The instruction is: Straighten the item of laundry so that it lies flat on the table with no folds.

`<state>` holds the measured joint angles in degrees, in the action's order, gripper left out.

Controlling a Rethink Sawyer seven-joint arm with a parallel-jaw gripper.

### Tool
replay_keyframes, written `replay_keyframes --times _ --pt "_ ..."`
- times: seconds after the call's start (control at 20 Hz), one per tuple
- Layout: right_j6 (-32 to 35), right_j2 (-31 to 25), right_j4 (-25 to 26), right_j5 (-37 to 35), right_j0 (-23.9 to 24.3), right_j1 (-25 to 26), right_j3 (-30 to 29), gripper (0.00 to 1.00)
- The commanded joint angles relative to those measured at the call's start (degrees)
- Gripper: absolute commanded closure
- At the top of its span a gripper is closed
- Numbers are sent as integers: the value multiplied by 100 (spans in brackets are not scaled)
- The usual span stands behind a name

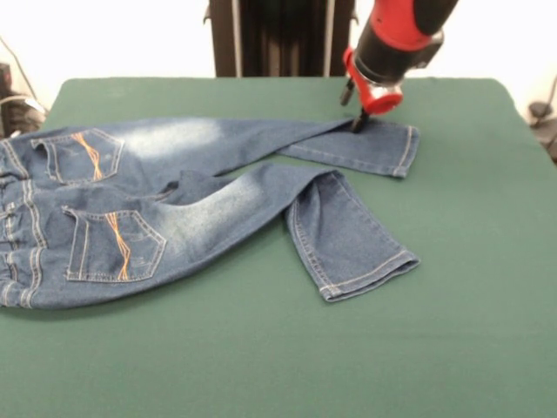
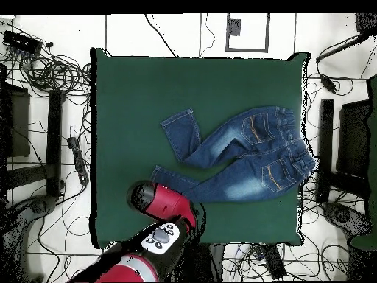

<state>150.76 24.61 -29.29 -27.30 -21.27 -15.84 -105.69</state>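
The green table (image 1: 487, 261) fills the front view; the jeans (image 1: 174, 209) lie at left and centre, waistband at the left edge, back pockets up, the nearer leg bent at the knee. The gripper (image 1: 359, 122) touches the far leg near its hem, upper right; it is open and not gripping. Overhead, cables (image 2: 51, 74) litter the pale floor (image 2: 169, 33) around the table

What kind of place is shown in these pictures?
Probably a robotics lab or test room: a large table covered in dark green felt-like cloth, a red and black robot arm over small blue denim jeans, and tangled black cables on the pale floor.
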Motion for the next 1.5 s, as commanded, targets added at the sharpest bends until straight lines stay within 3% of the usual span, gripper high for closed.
replay_keyframes --times 0.05,0.85,0.9,1.05,1.5 --pt "1028 -1556 -424 1407 -11 -6 -393 0" --pt "897 -1766 -253 1742 220 72 -370 0" --pt "897 -1760 -256 1716 220 78 -359 100" --pt "1000 -1461 -297 1388 -38 180 -169 100" --pt "1005 -1401 -297 1355 -105 179 -115 100"
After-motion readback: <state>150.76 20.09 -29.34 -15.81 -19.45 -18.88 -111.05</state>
